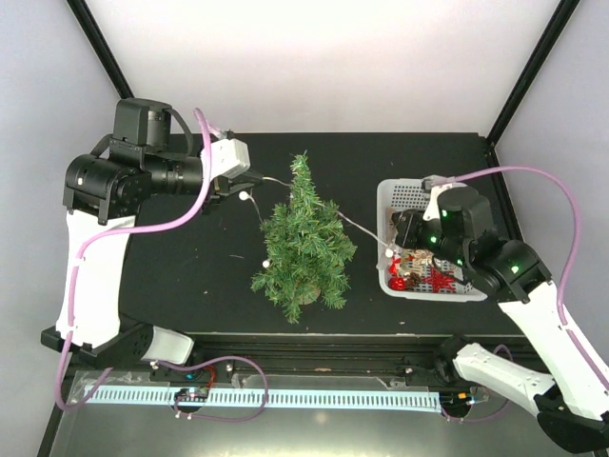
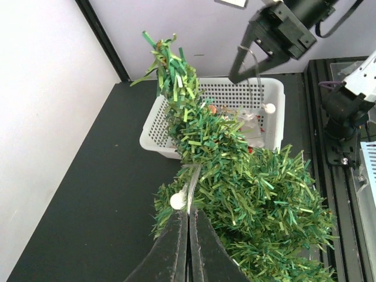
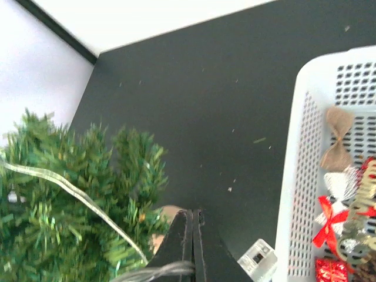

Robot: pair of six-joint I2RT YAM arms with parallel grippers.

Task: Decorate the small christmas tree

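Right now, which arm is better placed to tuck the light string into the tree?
Probably left. The left gripper, shut on the light string, sits just left of the small christmas tree's top. The right gripper, also shut on it, hangs by the white basket, apart from the branches.

Black surface (image 1: 190,276) in a pale-walled booth, soft even light.
Matte top with dust specks; plain wall panels (image 1: 324,57) at back, left and right; black frame posts (image 1: 101,48) up both back corners; black rail (image 1: 324,357) along near edge, pale ribbed strip (image 1: 314,398) just in front.
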